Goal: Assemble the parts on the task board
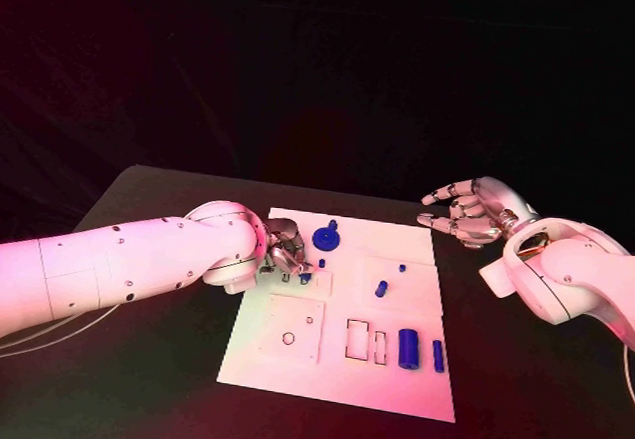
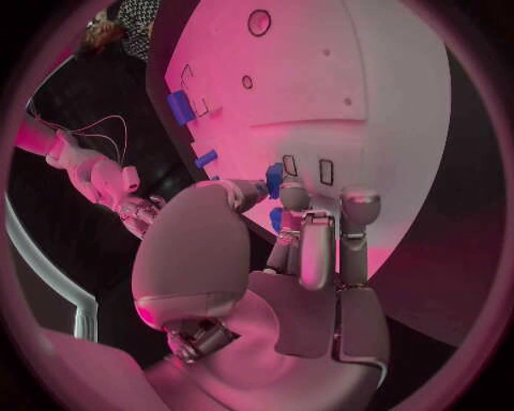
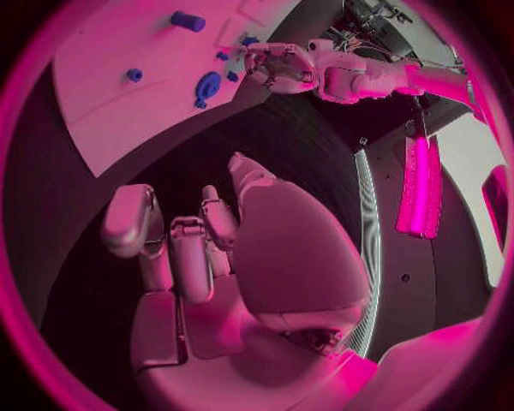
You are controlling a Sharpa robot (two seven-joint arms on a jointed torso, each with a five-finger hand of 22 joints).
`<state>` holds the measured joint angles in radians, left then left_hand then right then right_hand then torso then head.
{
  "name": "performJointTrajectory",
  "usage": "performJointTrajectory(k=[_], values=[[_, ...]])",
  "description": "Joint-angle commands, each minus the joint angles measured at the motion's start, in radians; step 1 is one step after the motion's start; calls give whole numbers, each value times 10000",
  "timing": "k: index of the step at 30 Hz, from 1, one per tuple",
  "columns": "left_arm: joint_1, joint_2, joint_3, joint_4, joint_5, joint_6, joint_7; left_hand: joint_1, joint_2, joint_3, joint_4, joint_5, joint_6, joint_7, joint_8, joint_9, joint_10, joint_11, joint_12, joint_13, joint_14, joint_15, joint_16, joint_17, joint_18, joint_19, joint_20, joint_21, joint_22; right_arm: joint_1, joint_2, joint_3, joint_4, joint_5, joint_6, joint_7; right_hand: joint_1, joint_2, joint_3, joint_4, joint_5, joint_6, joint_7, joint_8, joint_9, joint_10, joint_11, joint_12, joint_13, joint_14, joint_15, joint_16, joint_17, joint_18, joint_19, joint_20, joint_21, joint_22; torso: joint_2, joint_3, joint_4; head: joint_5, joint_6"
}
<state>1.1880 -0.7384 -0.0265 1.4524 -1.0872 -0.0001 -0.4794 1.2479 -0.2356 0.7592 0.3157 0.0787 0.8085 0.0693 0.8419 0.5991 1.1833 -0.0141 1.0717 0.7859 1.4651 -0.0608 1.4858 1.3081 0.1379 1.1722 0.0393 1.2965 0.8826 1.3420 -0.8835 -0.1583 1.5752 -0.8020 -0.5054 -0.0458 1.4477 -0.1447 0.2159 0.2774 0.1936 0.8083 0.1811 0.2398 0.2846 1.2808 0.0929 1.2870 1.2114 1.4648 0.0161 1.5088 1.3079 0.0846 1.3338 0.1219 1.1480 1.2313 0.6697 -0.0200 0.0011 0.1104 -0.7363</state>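
Silver left hand (image 1: 286, 246) covers part of the white rectangular task board (image 1: 395, 385); the small blue part (image 2: 274, 180) at its fingertips is largely hidden, so any grip is indeterminable. Board edges are cropped in both wrist views.

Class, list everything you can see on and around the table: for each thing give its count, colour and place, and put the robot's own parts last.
table: one, black, under everything.
task board: one, white plate, middle of the table, with outlined slots near its front.
round part: one, blue, far end of the board, a short stem rising from it.
small pegs: three, blue, middle of the board.
bars: two, blue, lying side by side near the board's right edge.
small part: one, blue, at the left robot hand's fingertips; whether it is gripped I cannot tell.
left robot hand: silver, over the board's far left part.
right robot hand: silver, above the table beyond the board's right edge, fingers apart, holding nothing.
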Motion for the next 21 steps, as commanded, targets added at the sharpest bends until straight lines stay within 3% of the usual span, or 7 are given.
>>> performJointTrajectory(k=[1, 6, 11, 21], values=[[-3, 25, 2, 8, -175, -10, 103, 9, -94, 2114, -2077, 91, 154, -55, -44, 1352, 67, 33, 60, 19, 586, -78, 34, 983, -82, 88, 18, 50, 44, -11, -6, 4, 15, -29, 68, 90, -15, 48, 23, 20, 25, 31, -4, 41, 9, -50, 9, -64, -16, 628, 20, -36, 1045, 173, -45, 0, -50, -3, -1, 6, 4, -17, -20], [-5, 30, 2, 27, -283, 389, 83, -71, -186, 2194, -2137, 263, 232, -79, -68, 1368, 146, 7, 71, 50, 604, -104, 48, 1019, -97, 141, -4, 103, 126, -20, -8, 4, 10, -28, 74, 91, -15, 48, 23, 20, 25, 31, -4, 41, 9, -50, 9, -64, -16, 628, 20, -36, 1045, 173, -45, 0, -50, -3, 4, 1, -1, -17, -36], [-5, 34, 2, 35, -463, 737, 12, -222, -292, 2233, -2231, 801, 352, -108, -132, 1404, 257, -22, 61, 89, 621, -135, 56, 1056, -117, 205, -31, 177, 249, -25, -11, 4, 6, -28, 76, 92, -15, 48, 23, 20, 25, 31, -4, 41, 9, -50, 9, -64, -16, 628, 20, -36, 1045, 173, -45, 0, -50, -3, -2, 2, 8, -18, -43], [-5, 47, -11, 32, -627, 546, -187, -303, -330, 2214, -2275, 1055, 415, -127, -152, 1433, 362, -41, 129, 209, 635, -151, 73, 1094, -142, 282, -40, 246, 386, -27, -45, 4, 21, -27, 98, 117, -35, 50, 33, 30, 24, 31, -6, 45, 10, -31, 6, -47, -1, 631, 18, -34, 1053, 169, -32, -2, -39, 9, -2, -3, 8, -7, -49]])
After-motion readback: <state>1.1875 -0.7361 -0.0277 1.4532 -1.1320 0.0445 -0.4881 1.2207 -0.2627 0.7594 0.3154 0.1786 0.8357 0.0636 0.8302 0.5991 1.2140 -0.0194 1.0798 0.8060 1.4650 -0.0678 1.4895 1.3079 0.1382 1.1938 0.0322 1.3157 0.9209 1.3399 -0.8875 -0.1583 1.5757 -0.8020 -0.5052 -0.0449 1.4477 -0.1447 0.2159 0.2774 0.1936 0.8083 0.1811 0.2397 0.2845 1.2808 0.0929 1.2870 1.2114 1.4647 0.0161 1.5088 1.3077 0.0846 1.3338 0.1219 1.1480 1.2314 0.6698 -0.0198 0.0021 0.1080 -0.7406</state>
